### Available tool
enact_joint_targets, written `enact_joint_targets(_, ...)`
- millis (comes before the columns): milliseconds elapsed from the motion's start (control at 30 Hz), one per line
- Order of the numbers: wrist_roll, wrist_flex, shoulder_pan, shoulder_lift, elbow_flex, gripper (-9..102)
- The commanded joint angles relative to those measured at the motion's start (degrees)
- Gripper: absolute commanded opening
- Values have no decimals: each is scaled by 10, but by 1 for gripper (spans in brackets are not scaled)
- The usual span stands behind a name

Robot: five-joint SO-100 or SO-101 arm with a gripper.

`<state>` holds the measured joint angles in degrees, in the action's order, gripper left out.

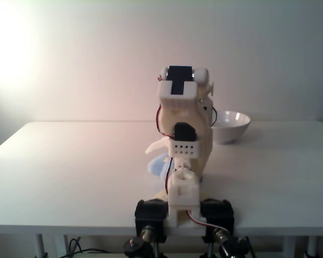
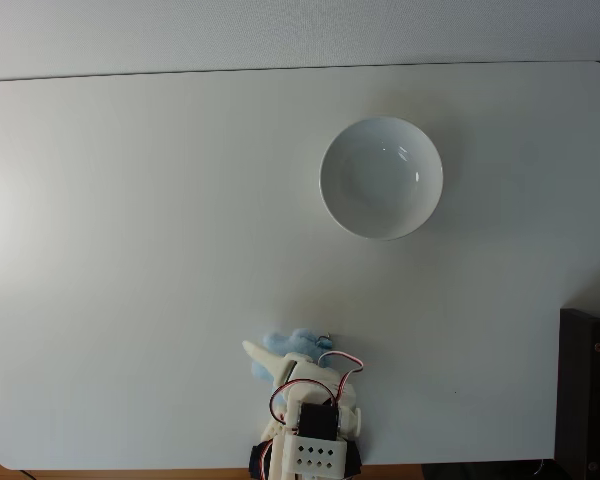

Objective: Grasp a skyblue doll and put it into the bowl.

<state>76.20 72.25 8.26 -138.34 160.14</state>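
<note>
The skyblue doll [image 2: 298, 344] lies close to the arm's base near the table's front edge, in both fixed views, partly covered by the arm; from the front it is a pale blue lump [image 1: 158, 164] to the left of the arm. My gripper [image 2: 280, 354] is folded down right at the doll, with one white finger [image 2: 254, 351] sticking out to the left across it. The other finger is hidden under the arm, so the grip is unclear. The white bowl [image 2: 381, 177] stands empty on the far right part of the table [image 1: 230, 127], well away from the gripper.
The white table [image 2: 130, 250] carries nothing else between the doll and the bowl. A dark object [image 2: 588, 390] stands off the table's right edge. The arm's base clamps [image 1: 151, 215] sit on the front edge.
</note>
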Motion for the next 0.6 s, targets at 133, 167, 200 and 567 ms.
enact_joint_targets(133,-7,4,1,1,-1,57)
enact_joint_targets(167,-7,4,1,1,-1,54)
enact_joint_targets(200,-7,4,1,1,-1,51)
enact_joint_targets(567,-8,4,1,1,-3,4)
